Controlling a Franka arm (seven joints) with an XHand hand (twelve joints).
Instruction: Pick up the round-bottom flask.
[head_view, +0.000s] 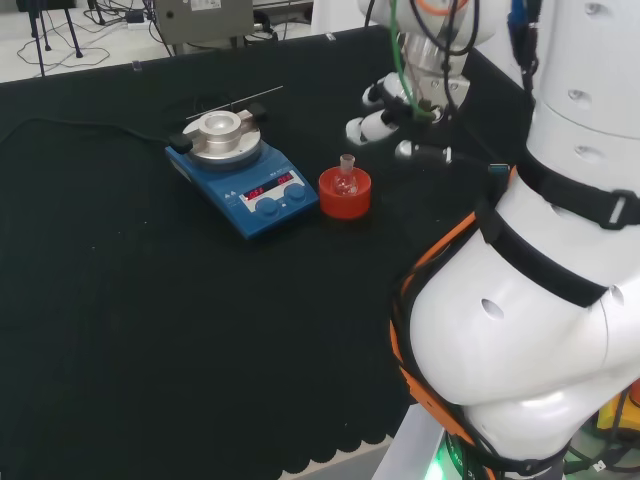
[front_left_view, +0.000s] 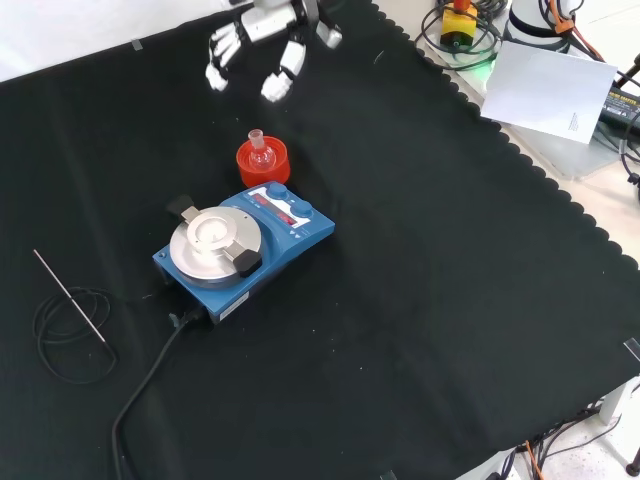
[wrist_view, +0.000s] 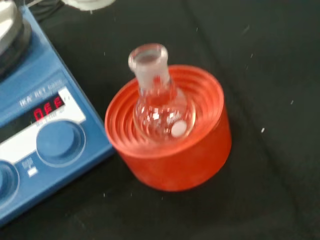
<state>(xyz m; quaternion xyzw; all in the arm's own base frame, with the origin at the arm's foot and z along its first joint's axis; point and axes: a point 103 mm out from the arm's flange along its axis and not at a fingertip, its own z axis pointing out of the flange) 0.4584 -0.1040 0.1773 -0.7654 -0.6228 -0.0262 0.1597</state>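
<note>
Clear glass round-bottom flask sitting upright in the red ribbed stand just right of the blue hotplate, hand hovering beyond with fingers relaxed, front view, stand sitting just above the hotplate, hand spreading higher, holding nothing, wrist view, flask showing a white spot, hotplate glowing with red digits.

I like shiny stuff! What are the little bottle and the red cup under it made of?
The round-bottom flask looks like clear glass: you see through it and it glints. The red ribbed stand looks like matte rubber or soft plastic; which one is hard to tell.
</note>
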